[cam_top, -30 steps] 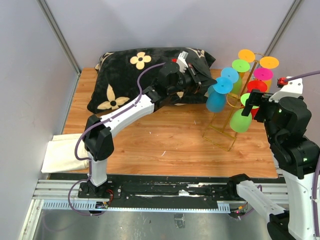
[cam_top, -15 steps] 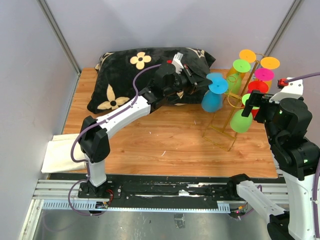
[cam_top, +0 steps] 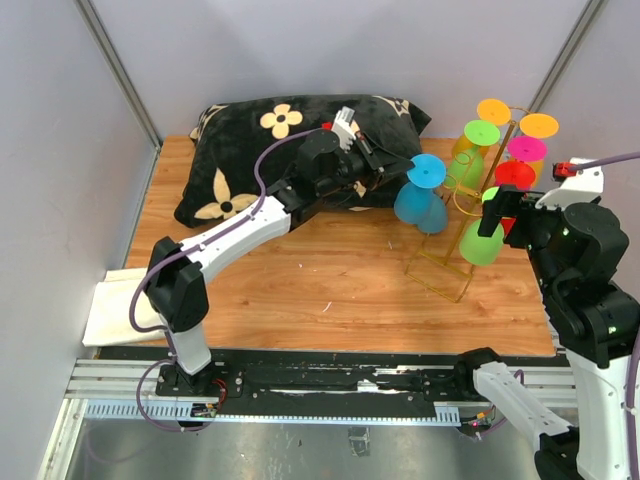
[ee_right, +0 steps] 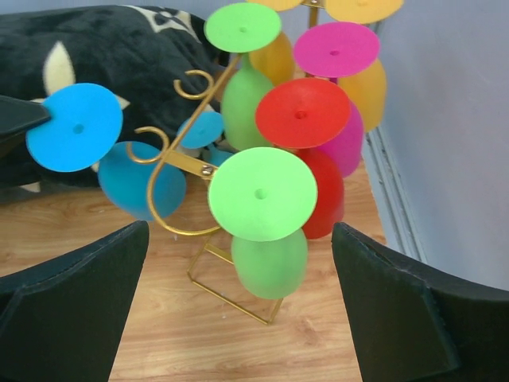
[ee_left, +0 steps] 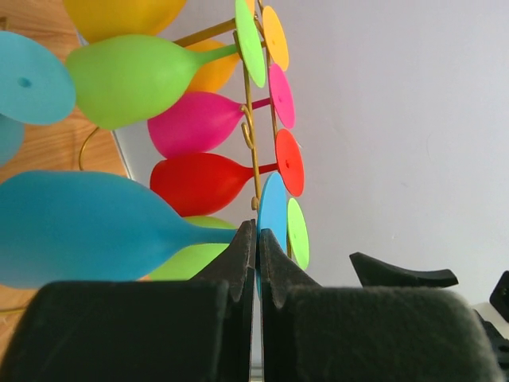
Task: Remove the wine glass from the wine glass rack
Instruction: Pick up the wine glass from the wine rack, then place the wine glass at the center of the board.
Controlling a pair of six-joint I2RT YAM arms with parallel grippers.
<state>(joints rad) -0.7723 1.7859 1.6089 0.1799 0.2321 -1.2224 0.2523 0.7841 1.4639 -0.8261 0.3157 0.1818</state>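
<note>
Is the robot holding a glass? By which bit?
The left pincer grips the blue wine glass by the edge of its round foot. The right pincer holds nothing.

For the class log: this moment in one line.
left end effector: shut on blue wine glass foot edge | right end effector: open, empty

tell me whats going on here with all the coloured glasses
The left arm's hand is shut on the foot rim of a blue plastic wine glass and holds it tilted, clear of the hooks of the tall gold wire rack, above the wooden table. The other glasses, green, orange, pink, red and another blue one, hang on the rack. The right arm's hand is open and faces the light green wine glass at the front of the rack, gripping nothing.
</note>
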